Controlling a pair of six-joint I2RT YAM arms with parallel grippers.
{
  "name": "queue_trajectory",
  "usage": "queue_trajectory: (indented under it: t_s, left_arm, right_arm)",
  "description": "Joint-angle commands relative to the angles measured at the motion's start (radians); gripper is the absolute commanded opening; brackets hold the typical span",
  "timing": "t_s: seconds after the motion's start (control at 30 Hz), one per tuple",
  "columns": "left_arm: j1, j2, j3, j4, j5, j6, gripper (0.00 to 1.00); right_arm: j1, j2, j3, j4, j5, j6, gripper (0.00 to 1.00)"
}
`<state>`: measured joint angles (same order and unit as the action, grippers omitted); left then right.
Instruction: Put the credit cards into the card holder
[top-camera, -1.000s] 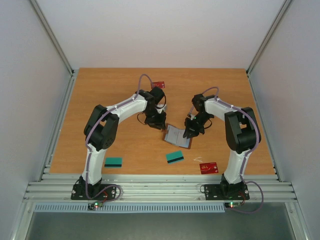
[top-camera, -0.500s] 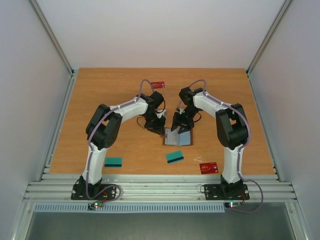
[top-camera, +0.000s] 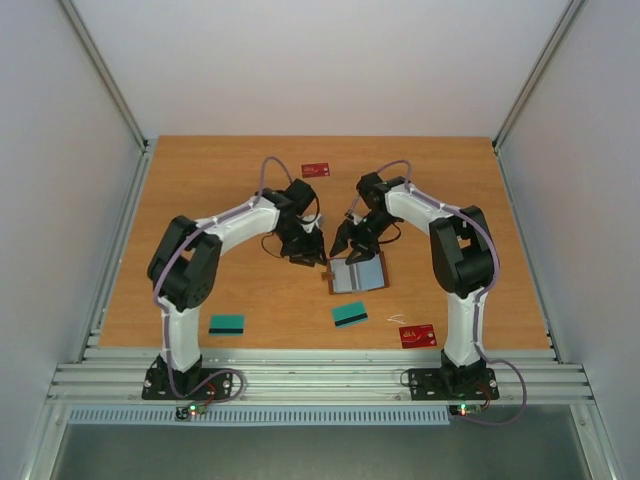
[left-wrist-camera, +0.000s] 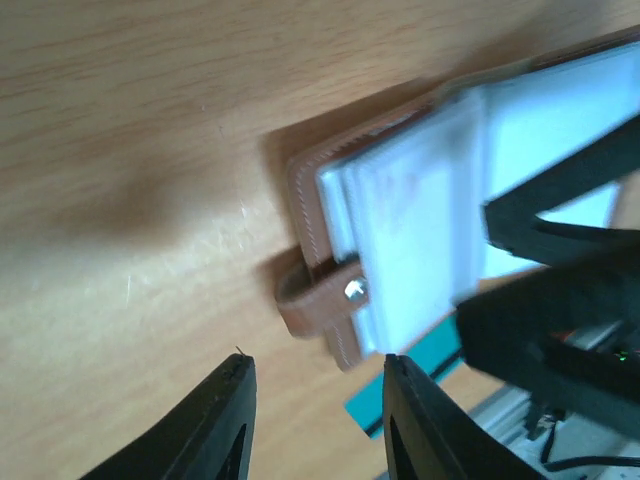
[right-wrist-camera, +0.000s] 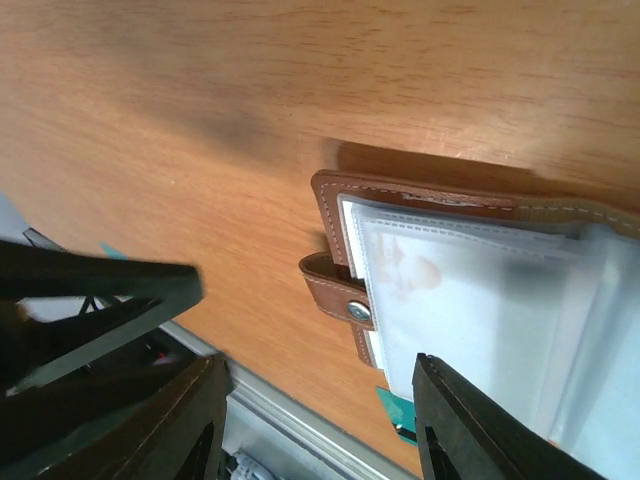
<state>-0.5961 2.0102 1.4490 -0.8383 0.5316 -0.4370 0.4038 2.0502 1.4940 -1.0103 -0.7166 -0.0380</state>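
The brown card holder (top-camera: 356, 274) lies open on the table, its pale clear sleeves facing up. Its snap tab (left-wrist-camera: 312, 300) sticks out at the left edge. My left gripper (top-camera: 311, 257) hovers just left of that tab, open and empty (left-wrist-camera: 315, 400). My right gripper (top-camera: 346, 244) hangs over the holder's far left corner, open and empty too (right-wrist-camera: 320, 410). Loose credit cards lie about: a red one (top-camera: 316, 170) at the back, a teal one (top-camera: 350, 315) in front of the holder, another teal one (top-camera: 227, 324) at the front left, and a red one (top-camera: 417, 335) at the front right.
The two grippers stand close together above the holder (right-wrist-camera: 470, 270), and the left one's dark fingers (right-wrist-camera: 100, 290) show in the right wrist view. A metal rail (top-camera: 320, 375) runs along the table's near edge. Grey walls close in both sides.
My right gripper moved from the holder's right side to its far left corner and opened wide. The holder shifted and turned a little. My left gripper opened somewhat, and its elbow swung left.
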Motion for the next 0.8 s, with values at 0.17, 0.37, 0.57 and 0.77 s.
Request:
queue_trajectory:
  t_s: [0.17, 0.37, 0.57, 0.77]
  left_arm:
    - [0.004, -0.269, -0.136, -0.009, -0.129, -0.058, 0.42]
    - [0.004, -0.498, -0.323, -0.063, -0.282, -0.144, 0.48]
    - [-0.011, -0.687, -0.548, -0.002, -0.291, -0.262, 0.49]
    - [-0.154, -0.663, -0.598, 0.11, -0.289, -0.303, 0.47]
  right_arm:
    - [0.005, -0.21, -0.083, 0.029, 0.059, -0.01, 0.55]
    - [0.006, -0.394, -0.281, 0.113, 0.079, 0.036, 0.57]
    - [0.015, -0.554, -0.474, 0.134, 0.212, 0.137, 0.58]
    - [0.018, -0.541, -0.595, 0.18, 0.254, 0.148, 0.53]
